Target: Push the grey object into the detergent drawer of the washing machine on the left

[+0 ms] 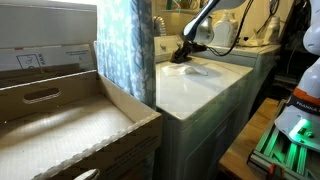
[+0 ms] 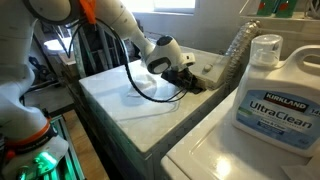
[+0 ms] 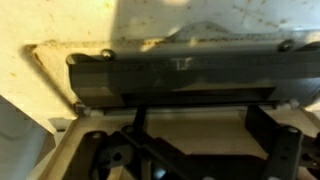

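The white washing machine shows in both exterior views (image 1: 205, 95) (image 2: 125, 105), with a broad glossy top. My gripper (image 1: 184, 53) (image 2: 184, 78) is low at the rear of that top, by the raised panel. In the wrist view the grey object (image 3: 180, 80) is a flat dark grey piece lying across a stained cream recess (image 3: 45, 60), right in front of my gripper (image 3: 200, 113). The fingers stand apart, open, with nothing between them, their tips close to the piece's near edge. I cannot tell whether they touch it. In the exterior views the gripper hides the piece.
A white washer (image 2: 215, 150) carries a white detergent jug (image 2: 275, 90). A patterned curtain (image 1: 125, 50) hangs beside the washing machine. A cardboard box (image 1: 70, 120) fills the near side. A cable (image 2: 150, 92) loops over the washing machine.
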